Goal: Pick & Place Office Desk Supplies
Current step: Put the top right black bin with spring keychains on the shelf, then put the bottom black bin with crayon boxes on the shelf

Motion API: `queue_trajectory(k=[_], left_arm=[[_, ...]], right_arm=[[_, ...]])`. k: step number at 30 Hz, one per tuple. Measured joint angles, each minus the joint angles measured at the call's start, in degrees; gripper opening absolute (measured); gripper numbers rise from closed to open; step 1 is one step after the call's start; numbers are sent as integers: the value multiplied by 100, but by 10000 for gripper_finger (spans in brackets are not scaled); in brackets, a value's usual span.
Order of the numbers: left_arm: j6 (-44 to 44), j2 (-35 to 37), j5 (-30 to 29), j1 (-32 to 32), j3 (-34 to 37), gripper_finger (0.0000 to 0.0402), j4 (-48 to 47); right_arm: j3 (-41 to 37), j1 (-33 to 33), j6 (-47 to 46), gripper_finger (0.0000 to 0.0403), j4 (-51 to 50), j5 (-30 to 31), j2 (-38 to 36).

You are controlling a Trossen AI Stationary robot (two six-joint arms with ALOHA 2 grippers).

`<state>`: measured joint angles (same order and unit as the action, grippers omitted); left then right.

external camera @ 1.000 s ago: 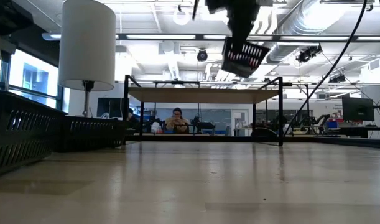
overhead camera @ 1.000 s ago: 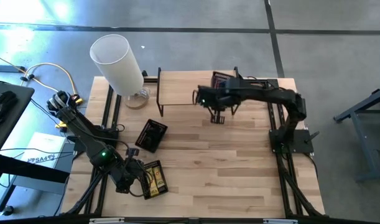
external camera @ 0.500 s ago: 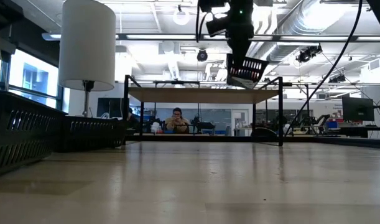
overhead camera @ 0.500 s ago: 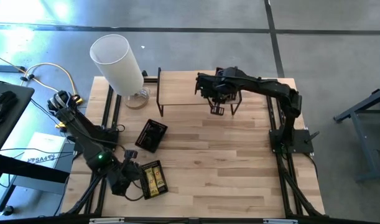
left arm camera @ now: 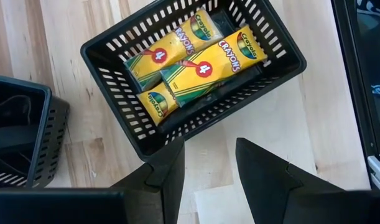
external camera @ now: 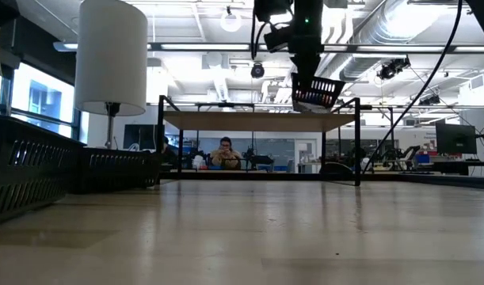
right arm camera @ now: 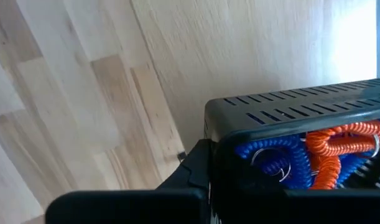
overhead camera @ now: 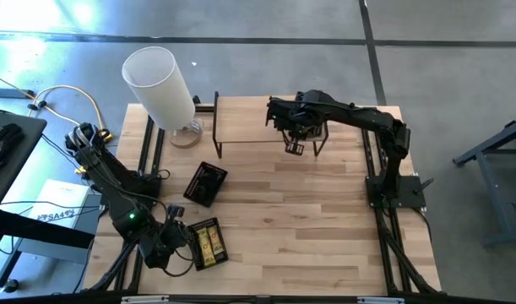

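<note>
The right hand [overhead camera: 296, 135] is raised above the far edge of the worktop [overhead camera: 291, 219], over the small raised shelf [overhead camera: 249, 125] that stands there, and is clamped shut on the rim of a black slotted basket [external camera: 316, 91] held in the air and tilted. The right wrist view shows blue and orange coiled bands [right arm camera: 314, 155] inside that basket. The left hand [left arm camera: 208, 168] hovers at the near left corner of the worktop, its fingers narrowly parted and holding nothing, just beside a second black basket [overhead camera: 209, 242]. That basket rests on the worktop and contains yellow crayon boxes [left arm camera: 190, 59] lying flat. A third black basket [overhead camera: 206, 183] sits toward the left edge, apart from both hands; its contents cannot be made out. A white lamp [overhead camera: 162, 87] stands at the far left corner.
</note>
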<state>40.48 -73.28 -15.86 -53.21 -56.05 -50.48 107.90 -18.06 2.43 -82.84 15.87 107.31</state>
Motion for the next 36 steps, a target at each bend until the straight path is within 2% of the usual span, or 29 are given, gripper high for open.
queue_trajectory(k=[9,20,23,32,36], left_arm=[[157,0,-3,-4,0,138,22],[135,0,-47,-7,0,138,48],[135,0,-59,-7,0,138,47],[135,0,-57,-7,0,138,44],[137,0,-55,-7,0,138,44]], right_arm=[[0,-5,-109,10,176,-129,0],[0,22,-54,109,191,385,0],[0,90,-296,124,251,731,0],[154,701,-480,133,378,1003,-332],[203,1183,-943,133,416,945,-545]])
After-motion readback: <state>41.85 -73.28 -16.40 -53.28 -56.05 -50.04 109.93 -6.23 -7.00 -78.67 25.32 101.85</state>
